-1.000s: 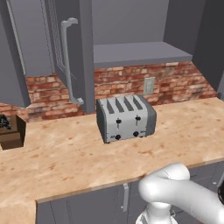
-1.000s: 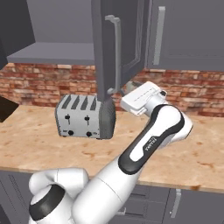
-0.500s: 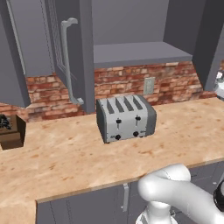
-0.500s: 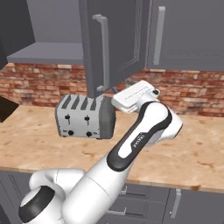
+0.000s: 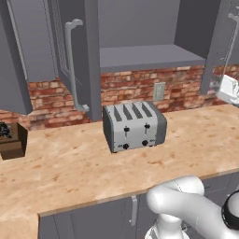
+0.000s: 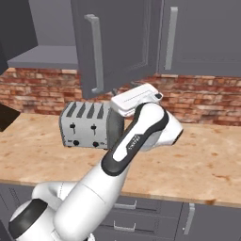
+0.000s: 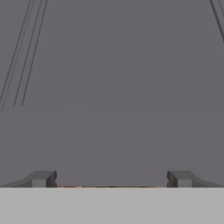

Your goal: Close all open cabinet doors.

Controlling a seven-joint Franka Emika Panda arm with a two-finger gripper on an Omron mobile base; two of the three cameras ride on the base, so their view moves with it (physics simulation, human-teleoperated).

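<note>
Two slate-grey cabinet doors stand open around a bare shelf (image 5: pixel 144 58). The left door (image 5: pixel 77 51) juts out toward me, its silver bar handle (image 5: pixel 71 60) facing left. The right door (image 6: pixel 117 42) is swung partway, and it also shows at the edge of the left base view (image 5: pixel 215 46). My gripper (image 6: pixel 123 101) presses against that door's lower outer face, to the right of its handle's lower end. In the hand view the door face (image 7: pixel 112 87) is close up, and my gripper (image 7: pixel 110 179) is open with its tips wide apart and nothing between them. A further door (image 6: pixel 202 33) to the right is shut.
A silver four-slot toaster (image 5: pixel 134 126) stands on the wooden counter (image 5: pixel 70 172) under the open cabinet, just left of my arm (image 6: pixel 136 141). A dark box (image 5: pixel 10 140) sits at the counter's far left. A wall outlet (image 5: pixel 159 92) is set in the brick backsplash.
The right door has swung from nearly edge-on toward shut, showing more of its face in the right base view. My hand has moved left with it and entered the left base view.
</note>
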